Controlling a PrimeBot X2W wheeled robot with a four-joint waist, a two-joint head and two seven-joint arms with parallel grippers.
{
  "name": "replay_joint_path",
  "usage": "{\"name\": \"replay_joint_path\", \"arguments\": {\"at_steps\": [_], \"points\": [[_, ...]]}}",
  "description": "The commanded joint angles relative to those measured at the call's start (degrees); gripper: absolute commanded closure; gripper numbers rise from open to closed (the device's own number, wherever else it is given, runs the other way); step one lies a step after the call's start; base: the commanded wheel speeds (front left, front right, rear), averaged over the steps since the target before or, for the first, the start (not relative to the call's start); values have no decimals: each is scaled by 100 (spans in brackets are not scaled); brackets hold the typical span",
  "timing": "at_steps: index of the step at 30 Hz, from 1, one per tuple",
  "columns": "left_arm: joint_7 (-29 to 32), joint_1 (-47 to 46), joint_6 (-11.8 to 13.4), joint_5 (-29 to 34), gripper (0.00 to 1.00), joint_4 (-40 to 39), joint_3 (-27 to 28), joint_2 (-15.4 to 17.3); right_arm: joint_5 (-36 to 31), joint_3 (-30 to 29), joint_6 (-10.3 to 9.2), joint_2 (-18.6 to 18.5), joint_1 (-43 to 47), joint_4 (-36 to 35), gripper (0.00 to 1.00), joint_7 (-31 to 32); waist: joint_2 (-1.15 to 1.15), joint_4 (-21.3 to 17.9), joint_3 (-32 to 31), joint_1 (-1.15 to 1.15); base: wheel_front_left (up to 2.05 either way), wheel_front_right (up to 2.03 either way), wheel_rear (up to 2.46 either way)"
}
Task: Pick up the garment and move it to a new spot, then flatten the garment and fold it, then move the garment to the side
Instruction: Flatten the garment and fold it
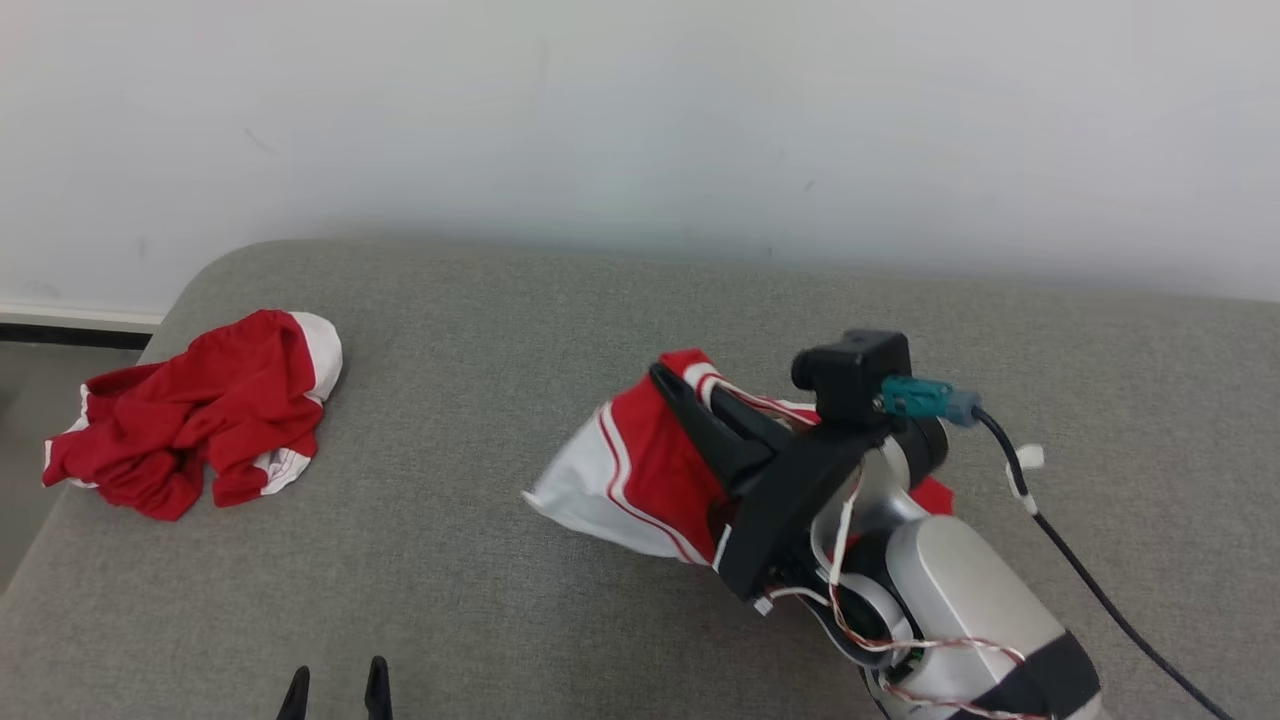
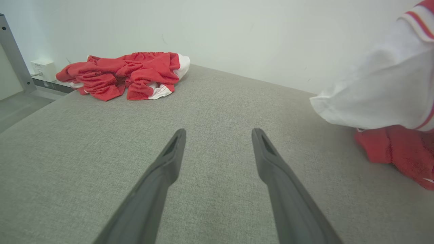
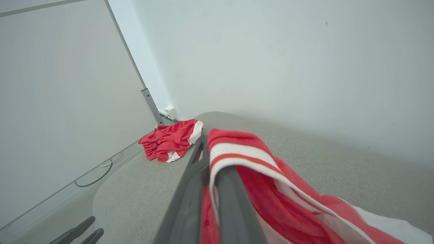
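Observation:
The garment (image 1: 620, 480) is red with white panels and stripes. It hangs partly lifted off the grey cushioned surface (image 1: 500, 330) at centre right. My right gripper (image 1: 672, 382) is shut on its striped hem, and cloth drapes over one finger in the right wrist view (image 3: 208, 149). The garment's white part (image 2: 379, 88) hangs at the right of the left wrist view, with red folds resting below it. My left gripper (image 1: 338, 680) sits low at the front left, open and holding nothing (image 2: 219, 134), well left of the garment.
A second crumpled red and white garment (image 1: 200, 410) lies at the far left corner of the surface, close to its rounded edge. A pale wall runs behind. Off the left edge are the floor, a metal post (image 2: 12, 54) and a small white box (image 2: 42, 69).

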Motion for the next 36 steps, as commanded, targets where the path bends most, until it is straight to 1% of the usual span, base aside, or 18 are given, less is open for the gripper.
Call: {"name": "replay_joint_path", "arguments": {"at_steps": [1,4,7,12,13,15,18,22,28,34,36], "points": [[-19,-71,4,12,0,-53,33,-1,107,99,-11,-2,-208,-13,100,39,0,-78,7,-1,0,0,0],[-19,-72,23,-38,0,-94,15,-3,333,367,-11,-2,-819,32,100,77,0,-101,7,-1,0,0,0],[-19,-87,32,-72,0,-117,-38,-3,633,528,-11,2,-1373,101,100,-60,0,-95,13,-1,0,0,0],[-19,-81,26,-82,0,-91,-115,-2,1279,629,-11,-1,-2270,247,100,-611,0,-69,33,-1,0,0,0],[-19,-81,22,-90,0,-81,-127,-3,1345,615,-11,0,-2444,315,100,-743,0,-57,40,-1,0,0,0],[-19,-83,20,-102,0,-80,-148,-3,1275,532,-11,-2,-2762,454,100,-1058,0,-36,60,-1,0,0,0],[-19,-80,45,-102,0,-104,-149,-3,1152,183,-11,-6,-2952,772,100,-1513,0,-31,113,-1,0,0,0],[-19,-97,70,-131,0,-145,-106,-3,804,-411,-11,-162,-2681,1397,100,-1621,0,-94,240,-1,0,0,0],[-19,-225,91,-143,0,-179,-152,-3,392,-1304,-11,-543,-1734,2166,100,-1565,0,-236,470,-1,0,0,0],[-19,-396,93,-96,0,-177,-198,-3,-68,-2038,-11,-898,-825,2577,100,-1724,0,-376,656,-1,0,0,0],[-19,-443,85,-71,0,-168,-201,-3,-195,-2243,-11,-946,-607,2657,100,-1799,0,-420,682,-1,0,0,0]]}}
